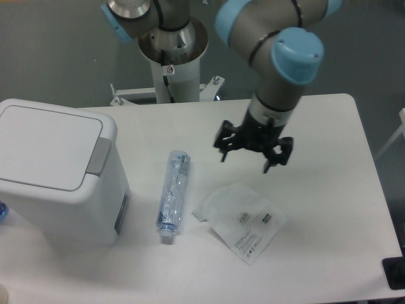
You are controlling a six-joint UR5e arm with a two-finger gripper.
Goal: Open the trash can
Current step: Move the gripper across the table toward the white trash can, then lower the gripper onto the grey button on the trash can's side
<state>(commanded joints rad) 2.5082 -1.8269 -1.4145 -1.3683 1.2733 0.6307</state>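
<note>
The trash can [54, 174] is a big white boxy bin at the table's left edge. Its flat lid [44, 145] lies closed, with a grey push tab [98, 157] on its right side. My gripper [253, 154] hangs over the middle of the table, well to the right of the bin and apart from it. Its black fingers [274, 158] point down, spread wide, with nothing between them.
A crushed clear plastic bottle [173, 193] lies lengthwise between the bin and the gripper. A flat clear plastic packet [243, 221] lies just below the gripper. The arm's base column [171, 69] stands behind the table's far edge.
</note>
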